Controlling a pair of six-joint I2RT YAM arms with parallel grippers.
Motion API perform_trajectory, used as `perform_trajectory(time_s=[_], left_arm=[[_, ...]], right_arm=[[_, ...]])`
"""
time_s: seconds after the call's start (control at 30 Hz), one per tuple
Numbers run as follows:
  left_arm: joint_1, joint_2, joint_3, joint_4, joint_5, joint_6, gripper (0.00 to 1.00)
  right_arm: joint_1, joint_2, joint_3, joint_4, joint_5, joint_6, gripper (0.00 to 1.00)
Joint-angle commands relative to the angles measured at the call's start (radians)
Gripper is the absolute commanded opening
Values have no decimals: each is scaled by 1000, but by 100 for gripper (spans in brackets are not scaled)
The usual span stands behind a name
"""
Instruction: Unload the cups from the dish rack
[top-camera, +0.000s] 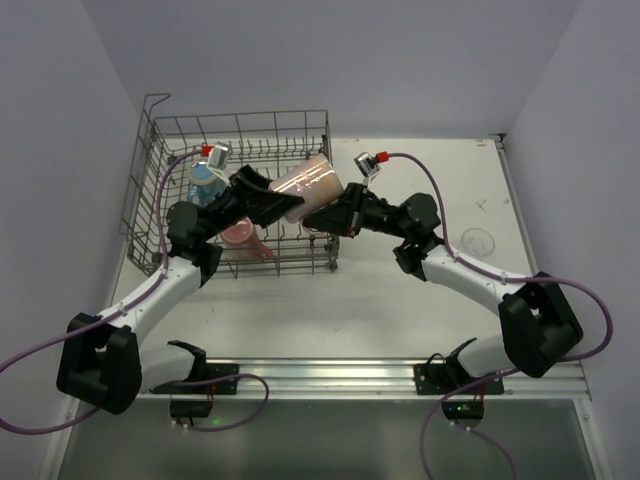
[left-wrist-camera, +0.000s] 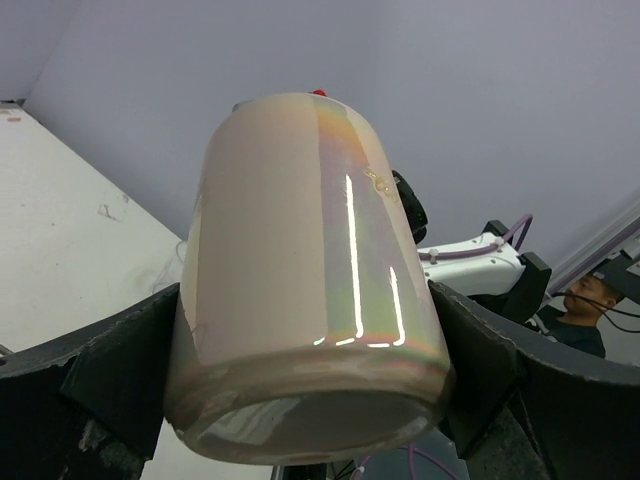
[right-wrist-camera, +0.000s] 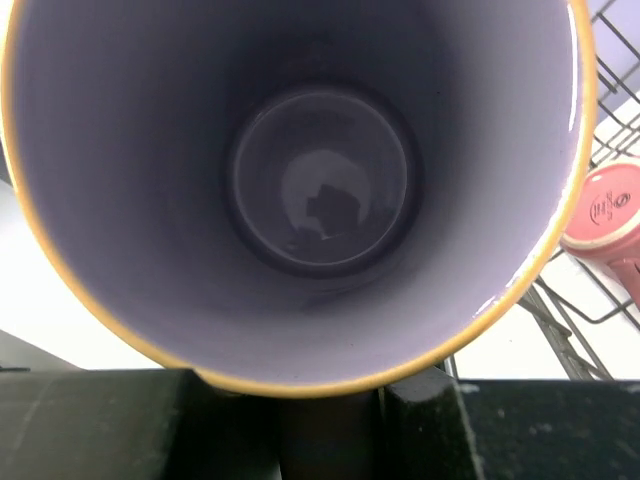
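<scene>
1. Pale pink-cream mug: a glossy glazed cylinder with a pearly sheen and long light streaks on its wall. It is off the rack and held in the air over the rack's right end, lying roughly on its side with the base to the left and the mouth to the right.
2. Mug interior, seen from the right wrist: smooth, shaded grey-violet, with a round flat bottom and a thin yellowish rim.
3. Left claw: open around the mug near its base. The matte black fingers are open on opposite sides of the wall.
4. Right claw: sits right at the mug's mouth, with the rim right by its dark fingers. Can't tell whether it is gripping the rim or only close to it.
5. Dish rack: a grey wire basket with tall gridded walls, on the far-left part of the desk.
6. Pink mug: in the rack, just beside the held mug, round underside facing out with a stamped mark on it.
7. Pale blue item: further left in the rack, partly hidden by the left arm.
8. Clear glass tumbler: upright on the desk, right side, well apart from the rack.
9. Desk surface: flat, matte white.
</scene>
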Motion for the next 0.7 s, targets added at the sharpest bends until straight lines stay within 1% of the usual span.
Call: perform_trajectory(time_s=[0.0, 0.1, 0.17, 0.23, 0.27, 0.33, 0.37, 0.43, 0.47, 0.67], left_arm=[[-27, 1, 70, 23, 13, 26, 100], [-27, 3, 71, 22, 13, 25, 100], [-27, 0, 74, 17, 12, 28, 96], [-27, 0, 76, 12, 10, 30, 88], [-27, 0, 76, 9, 7, 30, 79], [-27, -3, 74, 3, 3, 31, 67], [-27, -5, 76, -7, -2, 36, 46], [-27, -8, 80, -44, -5, 51, 22], [-27, -10, 82, -57, -7, 57, 1], [-27, -26, 91, -132, -5, 100, 0]], right_arm=[[63, 18, 66, -85, -45, -41, 0], [68, 21, 74, -89, -50, -44, 0], [66, 21, 71, -92, -47, -45, 0], [66, 23, 63, -94, -45, -48, 0], [66, 23, 57, -89, -42, -50, 0], [66, 18, 40, -80, -39, -50, 0], [66, 14, 37, -79, -38, -48, 0], [66, 9, 28, -80, -36, -51, 0], [66, 7, 25, -80, -36, -53, 0], [65, -5, 25, -111, -45, -71, 0]])
